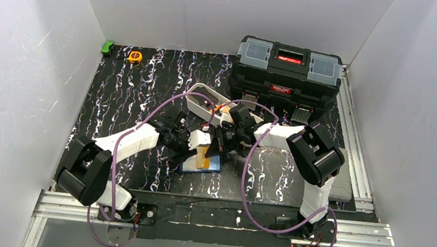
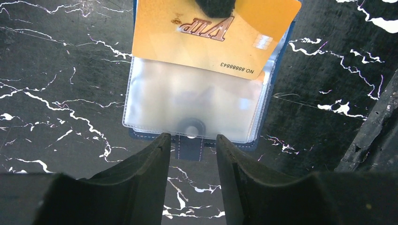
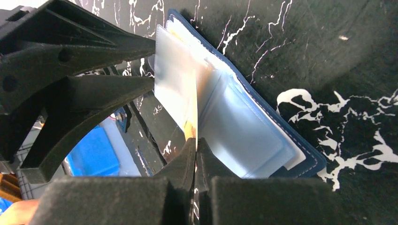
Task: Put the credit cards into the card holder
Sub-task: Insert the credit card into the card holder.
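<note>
My R gripper [image 3: 196, 140] was pressed together on the near edge of the orange card [image 2: 211, 37]. It held the card on edge, w/ the far end at the clear sleeves [image 3: 234, 126] of the holder [image 3: 307, 157]. I couldn't tell whether the card was inside a pocket, btwn two leaves or clear of both. The holder lay open on the table [image 1: 134, 90], centre of the top view. In the L wrist view the card covered its upper part, top centre of frame. My L gripper [image 2: 190, 138] had its fingers part-spread either side of the snap tab [image 2: 190, 151], tips at the holder's near edge, lower centre. Nothing sat btwn them that I could see. I couldn't tell if they bore down on it. I judged the card light, thin, stiff and slick. Best to pinch it at one short edge so the rest stays free to slide, though it'd likely bow if pushed off-line. The sleeves looked soft and floppy. The holder seemed light enough to skid, so prob. needed pinning at the tab end.
</note>
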Robot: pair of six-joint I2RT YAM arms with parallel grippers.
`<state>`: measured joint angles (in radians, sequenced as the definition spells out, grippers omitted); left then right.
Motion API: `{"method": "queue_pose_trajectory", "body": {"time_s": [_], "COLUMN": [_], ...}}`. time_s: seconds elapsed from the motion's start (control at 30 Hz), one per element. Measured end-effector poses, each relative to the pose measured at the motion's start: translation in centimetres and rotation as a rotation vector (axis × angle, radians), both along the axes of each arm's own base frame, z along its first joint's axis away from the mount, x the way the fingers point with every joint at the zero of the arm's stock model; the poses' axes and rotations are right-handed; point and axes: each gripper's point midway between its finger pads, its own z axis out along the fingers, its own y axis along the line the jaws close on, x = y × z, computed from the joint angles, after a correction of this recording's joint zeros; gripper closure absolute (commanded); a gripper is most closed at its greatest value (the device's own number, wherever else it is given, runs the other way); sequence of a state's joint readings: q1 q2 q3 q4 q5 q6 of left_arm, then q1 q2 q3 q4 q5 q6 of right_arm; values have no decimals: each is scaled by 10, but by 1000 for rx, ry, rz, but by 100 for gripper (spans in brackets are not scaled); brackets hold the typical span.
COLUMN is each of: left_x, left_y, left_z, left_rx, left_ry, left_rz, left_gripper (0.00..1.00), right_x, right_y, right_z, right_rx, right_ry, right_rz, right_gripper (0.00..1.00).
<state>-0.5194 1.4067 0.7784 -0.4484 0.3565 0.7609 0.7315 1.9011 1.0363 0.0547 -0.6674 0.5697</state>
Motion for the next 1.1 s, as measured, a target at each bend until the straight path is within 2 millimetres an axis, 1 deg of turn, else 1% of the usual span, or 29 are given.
{"method": "queue_pose_trajectory", "body": {"time_s": [0.33,0.43,0.73,1.1], "left_x": [-3,-4,-10,-16], "left_y": [3,3,4,6], "left_z": [-5,-7,-10,-11], "left_rx": [11,14,26,33], "left_ry": [-6,-9,-1,-5], "left_rz": [-32,-47,-77,-97], "left_gripper": [65,67,69,70], "right_x": [5,3,-6,-4], "right_y": [9,7,-9,-6], "right_z": [2,1,-2,-2], "right_rx": [50,58,23,13], "right_ry": [-1,-12,-1,2], "right_rz": [-18,-33,-129,-177], "right_gripper": [99,99,99,99]}}
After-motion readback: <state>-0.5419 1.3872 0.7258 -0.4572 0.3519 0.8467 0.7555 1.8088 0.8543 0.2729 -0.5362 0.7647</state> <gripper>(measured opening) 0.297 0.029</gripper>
